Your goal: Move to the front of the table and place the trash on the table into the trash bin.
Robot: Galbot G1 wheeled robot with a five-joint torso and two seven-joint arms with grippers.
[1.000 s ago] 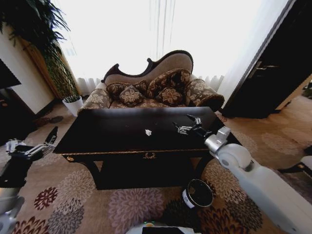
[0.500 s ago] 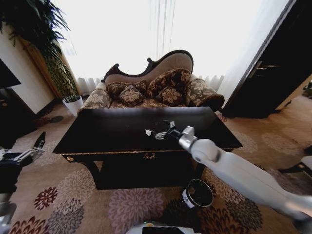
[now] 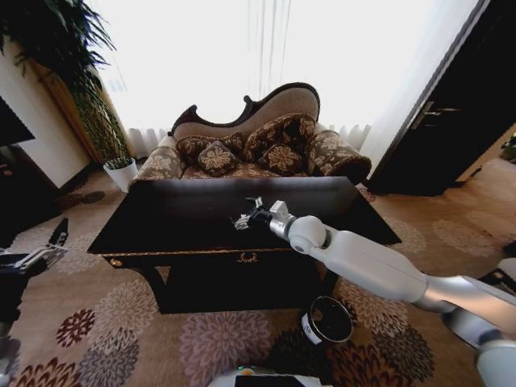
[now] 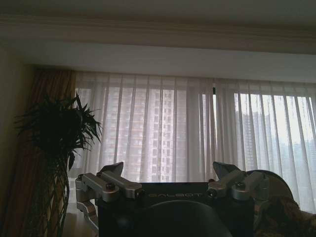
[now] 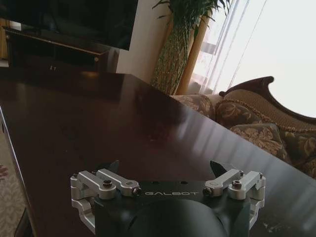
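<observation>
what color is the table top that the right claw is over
Glossy black table with gold front trim, under the right claw; clearest in the head view.

We see the table (image 3: pixel 185 222) ahead, sofa (image 3: pixel 258 145) behind it, plant (image 3: pixel 72 72) at left, trash bin (image 3: pixel 326 320) on floor before the table's right end, right gripper (image 3: pixel 246 216) over tabletop centre.

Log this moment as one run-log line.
right gripper: open, over table at white paper ball | left gripper: open, parked left of table | trash bin: floor, front right
</observation>
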